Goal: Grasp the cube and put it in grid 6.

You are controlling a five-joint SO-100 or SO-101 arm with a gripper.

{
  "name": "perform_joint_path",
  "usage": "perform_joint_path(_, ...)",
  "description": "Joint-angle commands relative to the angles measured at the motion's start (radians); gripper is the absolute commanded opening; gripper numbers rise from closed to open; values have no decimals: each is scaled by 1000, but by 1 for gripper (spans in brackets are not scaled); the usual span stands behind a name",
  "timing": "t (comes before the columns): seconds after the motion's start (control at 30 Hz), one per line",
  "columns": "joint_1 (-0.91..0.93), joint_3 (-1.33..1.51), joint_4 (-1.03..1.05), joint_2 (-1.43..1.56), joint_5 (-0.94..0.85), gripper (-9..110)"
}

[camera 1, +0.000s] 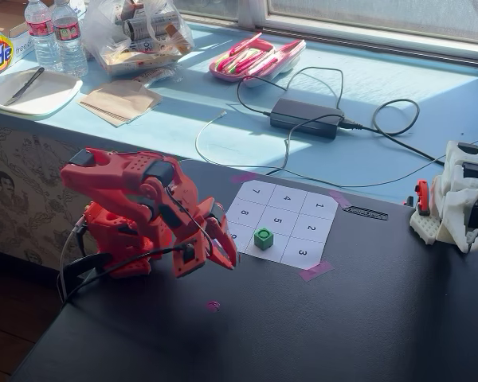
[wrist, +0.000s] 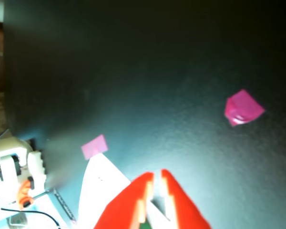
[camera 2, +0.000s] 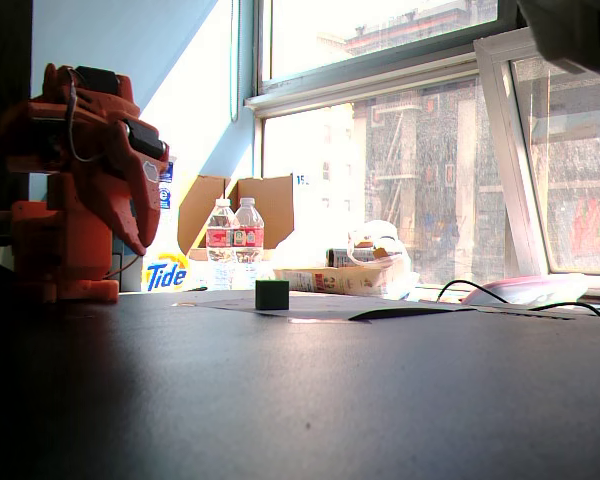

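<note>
Your orange two-finger gripper [camera 1: 223,256] hangs nearly closed and empty, because the small green cube [camera 1: 263,238] sits ungrasped on the white numbered paper grid [camera 1: 303,227].

wrist view blurry; hand [wrist: 156,179] hides most of cube [wrist: 142,218], grid sheet [wrist: 97,186] cut off at bottom edge.

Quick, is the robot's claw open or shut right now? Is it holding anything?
The claw is shut and empty. The green cube sits apart from it on the numbered paper.
</note>
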Motion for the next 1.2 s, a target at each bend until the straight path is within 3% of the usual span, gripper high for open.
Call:
perform_joint_path(0.0,43,58,34,106,11,1)
perform_joint_path(0.4,60,232,12,150,57,0)
perform_joint_path(1.17,66,232,9,150,63,0)
